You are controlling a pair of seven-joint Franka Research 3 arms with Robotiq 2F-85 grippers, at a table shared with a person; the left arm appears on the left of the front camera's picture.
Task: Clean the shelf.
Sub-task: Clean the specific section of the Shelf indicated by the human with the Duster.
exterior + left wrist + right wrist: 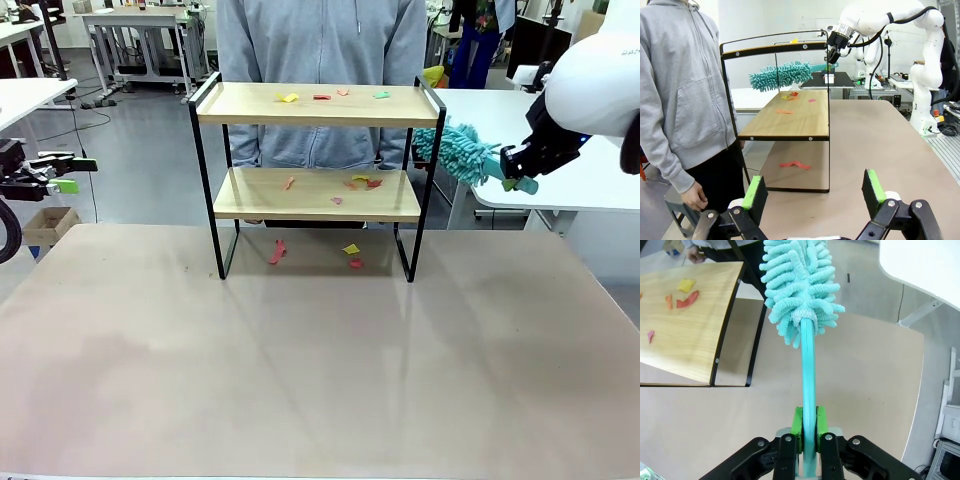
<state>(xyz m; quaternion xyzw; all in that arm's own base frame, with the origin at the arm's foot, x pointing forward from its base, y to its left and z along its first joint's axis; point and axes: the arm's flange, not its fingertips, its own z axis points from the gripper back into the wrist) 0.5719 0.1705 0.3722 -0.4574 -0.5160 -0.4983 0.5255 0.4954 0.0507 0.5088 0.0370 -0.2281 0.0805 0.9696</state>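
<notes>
Shelf [240,102] stood on the desk [300,380] near its far edge, scraps [288,98] on both boards [250,195]; right gripper [808,426] clamped a duster [800,280] just off its right end, left gripper [815,192] hung open, and a hard sweep could catch the frame [428,150] and tip it.

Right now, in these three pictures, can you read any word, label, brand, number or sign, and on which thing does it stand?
No text can be read in any view.
shelf: plain wooden boards and black frame, no label visible.
turquoise duster: no brand mark visible.
grey hoodie of the person: no print visible.
equipment on the far benches: any marking is too small to read.
</notes>
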